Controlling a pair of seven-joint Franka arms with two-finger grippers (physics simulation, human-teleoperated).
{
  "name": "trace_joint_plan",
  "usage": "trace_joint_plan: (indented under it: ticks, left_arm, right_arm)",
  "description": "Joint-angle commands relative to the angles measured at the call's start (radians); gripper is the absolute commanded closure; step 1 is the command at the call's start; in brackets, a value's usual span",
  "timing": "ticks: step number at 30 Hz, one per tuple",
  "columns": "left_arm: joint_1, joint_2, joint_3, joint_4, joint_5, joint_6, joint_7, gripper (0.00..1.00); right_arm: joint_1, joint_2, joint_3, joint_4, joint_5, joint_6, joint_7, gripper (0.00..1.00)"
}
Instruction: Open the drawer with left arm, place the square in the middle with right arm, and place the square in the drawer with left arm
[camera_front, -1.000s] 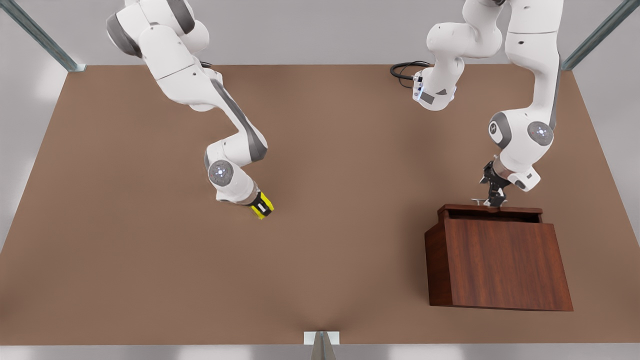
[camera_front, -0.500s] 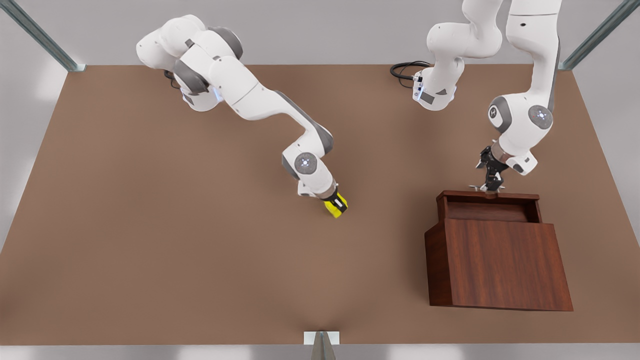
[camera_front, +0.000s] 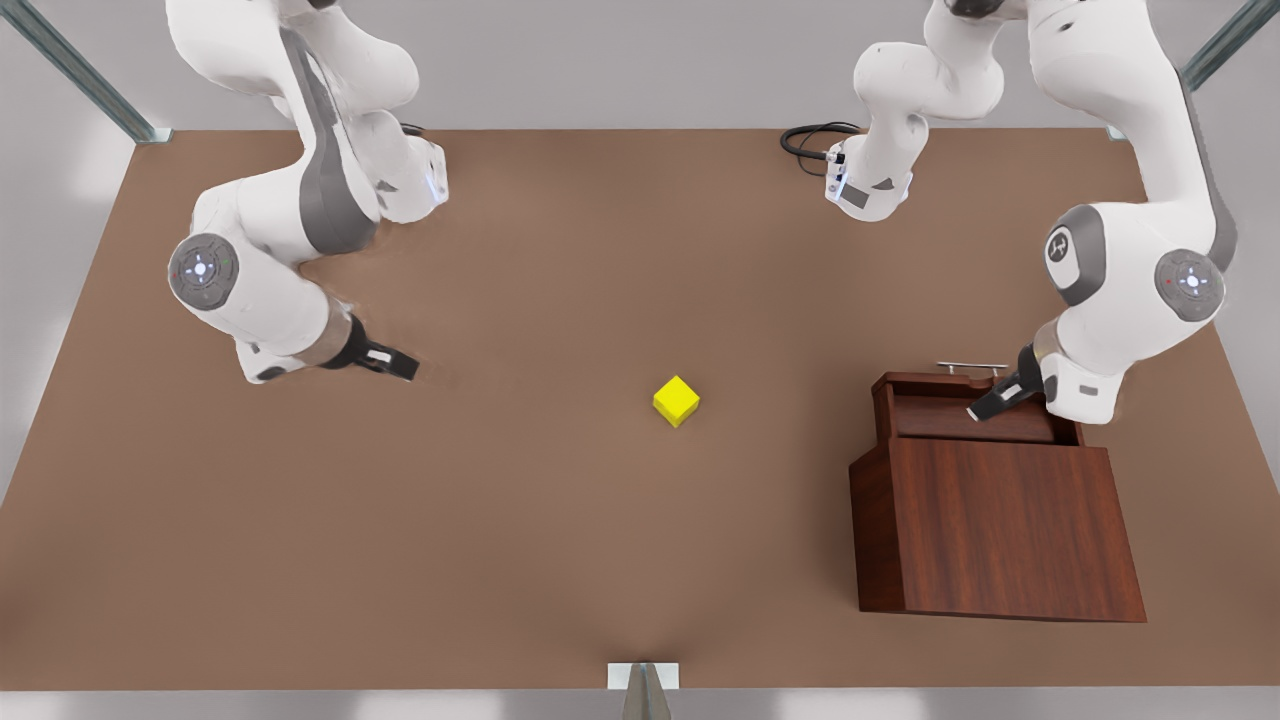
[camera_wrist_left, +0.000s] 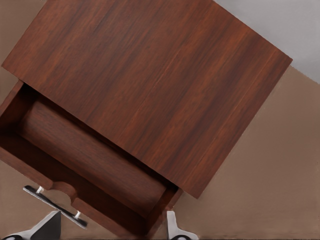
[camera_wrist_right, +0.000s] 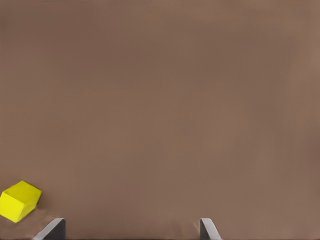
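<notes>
Front view: square (camera_front: 676, 401) lies alone on the tabletop (camera_front: 560, 540) near its middle, well apart from the right gripper (camera_front: 398, 364) at the front view's left and from the left gripper (camera_front: 985, 408), which hangs over the open drawer (camera_front: 968, 420); handle (camera_front: 971, 367) just beside it.

Left wrist view: fingers (camera_wrist_left: 176, 231) spread apart, holding nothing; drawer (camera_wrist_left: 85, 160) interior bare.

Right wrist view: fingers (camera_wrist_right: 54, 230) parted, unloaded; square (camera_wrist_right: 19, 200) beside one fingertip, not between them.
</notes>
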Motion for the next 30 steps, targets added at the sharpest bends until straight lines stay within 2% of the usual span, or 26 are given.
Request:
trace_joint_plan:
  ticks: [1,2,4,5,6,10,19,30]
  left_arm:
    - [-0.01,0.01,-0.01,0.014,-0.017,-0.009,0.024,0.0]
    - [-0.013,0.065,-0.093,0.086,-0.012,-0.015,0.041,0.0]
    - [-0.015,0.123,-0.255,0.12,0.0,-0.021,0.041,0.0]
    - [-0.023,0.153,-0.326,0.123,0.015,-0.022,0.044,0.0]
    - [-0.07,0.177,-0.343,0.124,0.072,-0.021,0.045,0.0]
    - [-0.184,0.274,-0.343,0.132,0.133,0.008,0.203,0.0]
    - [-0.3,0.41,-0.349,0.132,0.17,0.2,0.24,0.0]
    - [-0.354,0.496,-0.349,0.133,0.268,0.281,0.24,0.0]
  right_arm:
    - [0.005,-0.004,-0.024,0.003,-0.006,-0.016,-0.038,0.0]
    - [-0.072,-0.038,-0.04,0.017,-0.13,-0.058,-0.195,0.0]
    - [-0.181,-0.038,0.052,0.065,-0.14,-0.076,-0.235,0.0]
    - [-0.173,-0.033,0.053,0.074,-0.141,-0.071,-0.233,0.0]
    - [-0.176,-0.007,0.053,0.111,-0.135,-0.078,-0.238,0.0]
    - [-0.184,0.001,0.05,0.144,-0.115,-0.05,-0.226,0.0]
    - [-0.186,0.063,0.05,0.192,-0.101,-0.015,-0.223,0.0]
    - [-0.206,0.08,0.049,0.209,-0.089,-0.013,-0.223,0.0]
